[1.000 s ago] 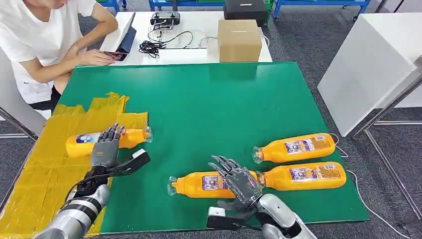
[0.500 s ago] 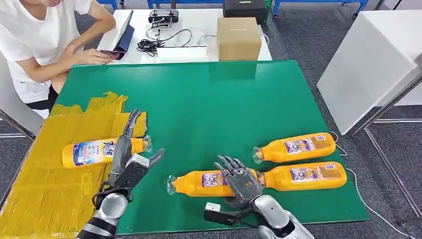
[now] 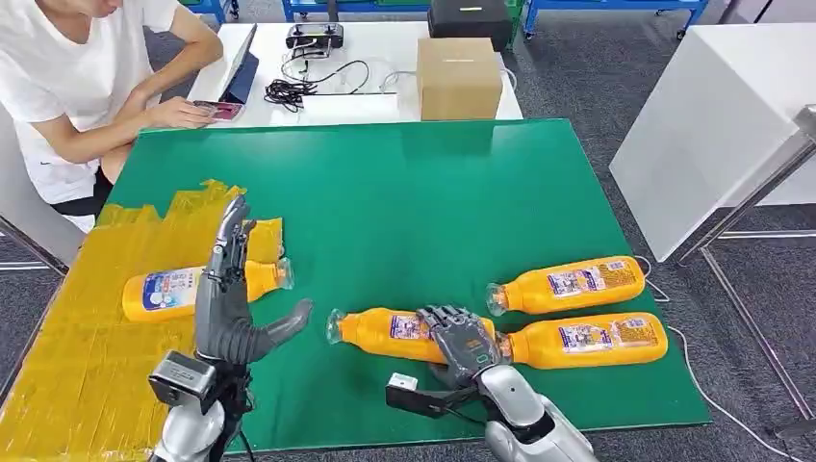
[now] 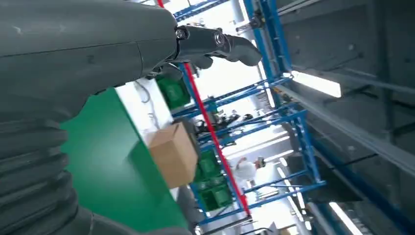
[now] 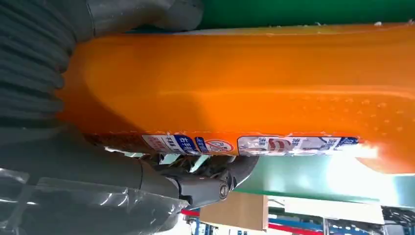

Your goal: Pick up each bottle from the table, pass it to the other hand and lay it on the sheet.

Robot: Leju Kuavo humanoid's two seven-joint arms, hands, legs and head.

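My right robot hand wraps its fingers around the nearest bottle, whose long axis runs left-right low in the frame. My left robot hand, spread and empty, waits to its left.

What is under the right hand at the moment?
The right hand lies over an orange bottle on the green mat, fingers wrapped round its body. The bottle's cap end sticks out; the part beneath the palm and the mat below it are covered.
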